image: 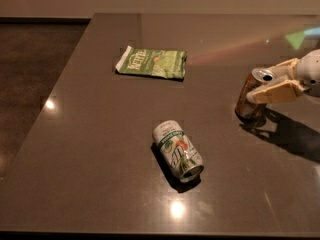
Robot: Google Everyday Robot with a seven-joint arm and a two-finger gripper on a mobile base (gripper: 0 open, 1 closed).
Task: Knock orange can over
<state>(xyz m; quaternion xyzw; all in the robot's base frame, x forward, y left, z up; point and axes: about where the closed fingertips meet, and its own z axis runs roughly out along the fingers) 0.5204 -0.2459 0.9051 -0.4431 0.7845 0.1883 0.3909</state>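
Observation:
The orange can (249,105) stands at the right of the dark table (100,149), its silver top open and its body leaning slightly. My gripper (260,84) reaches in from the right edge of the camera view at the can's upper part. Its pale fingers (274,91) are spread, one in front of the can near its top and one behind, and they hide part of the can's side. The front finger touches the can. A white-and-green can (178,149) lies on its side at the table's middle front.
A green snack bag (152,62) lies flat at the back middle of the table. The table's left edge borders a dark floor (35,69). Bright light spots reflect off the tabletop near the front and left.

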